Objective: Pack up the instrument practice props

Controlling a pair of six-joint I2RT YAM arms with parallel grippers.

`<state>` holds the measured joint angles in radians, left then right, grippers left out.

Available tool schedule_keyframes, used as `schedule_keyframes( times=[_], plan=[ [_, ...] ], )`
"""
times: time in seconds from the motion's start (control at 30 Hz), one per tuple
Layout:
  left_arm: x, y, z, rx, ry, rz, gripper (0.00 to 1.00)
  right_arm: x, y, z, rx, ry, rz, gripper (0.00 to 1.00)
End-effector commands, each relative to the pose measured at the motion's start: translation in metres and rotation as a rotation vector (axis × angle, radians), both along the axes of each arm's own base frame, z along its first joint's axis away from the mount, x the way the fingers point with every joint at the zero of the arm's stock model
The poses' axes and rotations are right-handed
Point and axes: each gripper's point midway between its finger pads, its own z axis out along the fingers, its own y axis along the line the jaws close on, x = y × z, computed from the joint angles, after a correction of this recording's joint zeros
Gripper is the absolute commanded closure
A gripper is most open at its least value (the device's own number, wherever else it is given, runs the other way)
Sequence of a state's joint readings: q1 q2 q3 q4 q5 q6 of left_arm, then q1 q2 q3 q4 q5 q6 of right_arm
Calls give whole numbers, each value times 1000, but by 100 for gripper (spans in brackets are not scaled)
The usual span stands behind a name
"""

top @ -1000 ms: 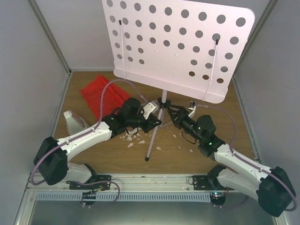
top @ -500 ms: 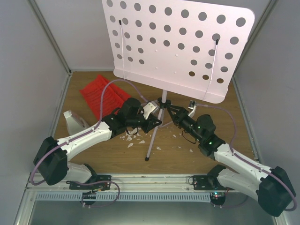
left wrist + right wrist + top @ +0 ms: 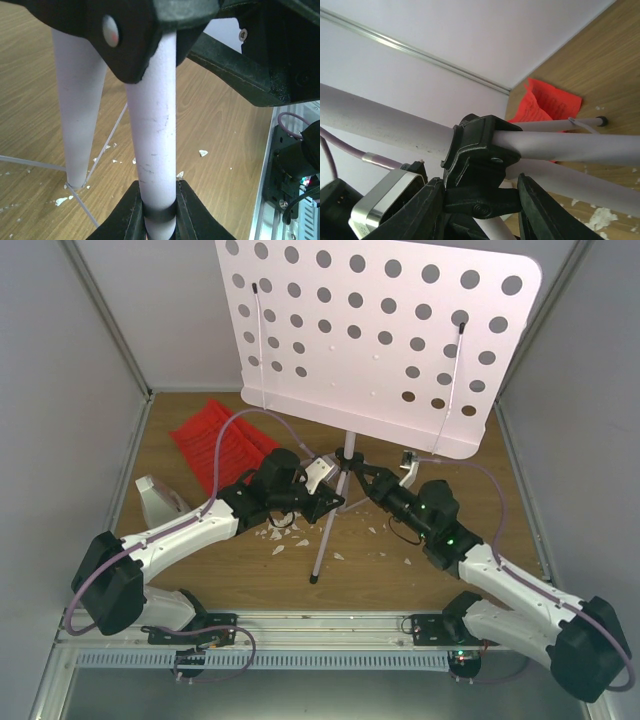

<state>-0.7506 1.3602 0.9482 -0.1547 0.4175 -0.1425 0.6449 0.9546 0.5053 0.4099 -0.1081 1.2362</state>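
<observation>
Top view: the music-stand plate (image 3: 370,340) stands upright over the far half of the table on its white tripod legs (image 3: 328,535), so the stand is not yet folded. The red ribbed sheets (image 3: 222,445) lie at ten o'clock from the tripod. The white metronome (image 3: 160,498) sits at nine o'clock, near the left wall. Neither is touched. Both arms meet at the tripod's top, the left gripper (image 3: 335,502) reaching in from eight o'clock and the right gripper (image 3: 362,478) from four o'clock.

Left wrist view: its fingers (image 3: 127,217) pinch a white tripod tube (image 3: 152,125) tightly, likely to steady the stand. Whether that tube is a leg or the pole I cannot tell.

Right wrist view: its jaws lie against both sides of the black collar (image 3: 480,175) where the tubes join. They seem to clamp it, probably to slide it and fold the legs.
</observation>
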Motion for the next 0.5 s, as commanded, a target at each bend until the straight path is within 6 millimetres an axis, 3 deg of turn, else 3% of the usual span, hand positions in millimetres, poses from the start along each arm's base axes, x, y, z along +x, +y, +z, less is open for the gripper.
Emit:
schedule_keyframes(
  times=[0.0, 0.47],
  plan=[
    [1, -3, 15, -2, -84, -31, 100, 8, -7, 12, -156, -108, -48, 70],
    [0, -4, 15, -5, -83, -36, 100, 20, 0, 11, -496, -213, -2, 70]
  ],
)
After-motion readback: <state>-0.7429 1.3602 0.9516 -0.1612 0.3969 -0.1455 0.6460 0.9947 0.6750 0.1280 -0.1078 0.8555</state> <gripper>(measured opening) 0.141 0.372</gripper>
